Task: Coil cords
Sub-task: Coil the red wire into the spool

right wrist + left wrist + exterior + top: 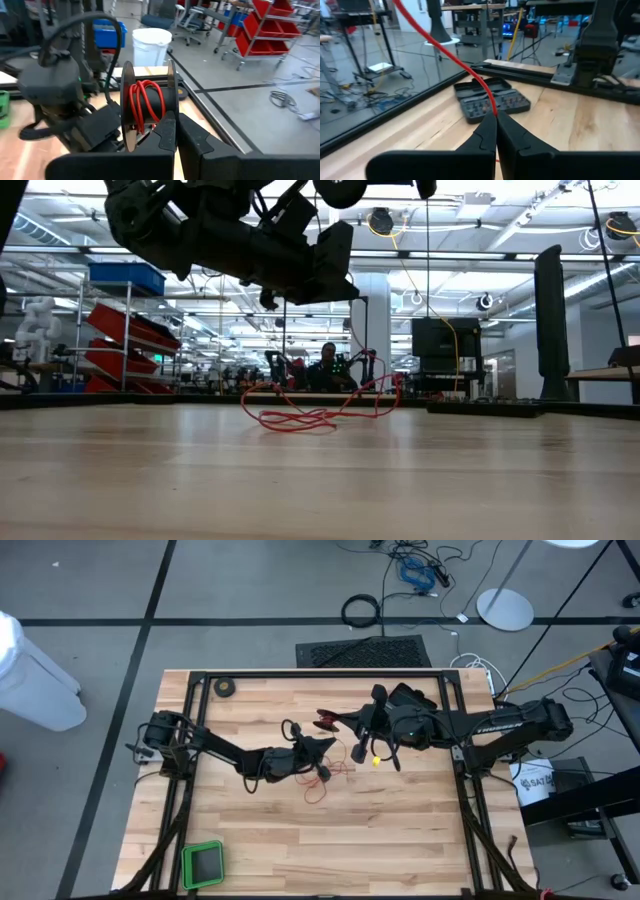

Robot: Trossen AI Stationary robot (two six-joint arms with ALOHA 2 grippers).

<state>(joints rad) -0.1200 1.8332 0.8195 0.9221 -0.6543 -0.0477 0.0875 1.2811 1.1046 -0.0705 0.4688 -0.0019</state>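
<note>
from my seat i can read little. on the right arm (510, 724), white letters run along the link in the high view, looking like "trossen", though i can't be sure of every letter. just beside that arm's base, off the table edge, a white bucket (535, 783) carries dark print starting "sat"; the rest is cut off. nothing else is legible in any view.

Pale wooden table (400, 820) with visible grain, glossy red wire (445, 47), matt black reel (147, 105)
</note>
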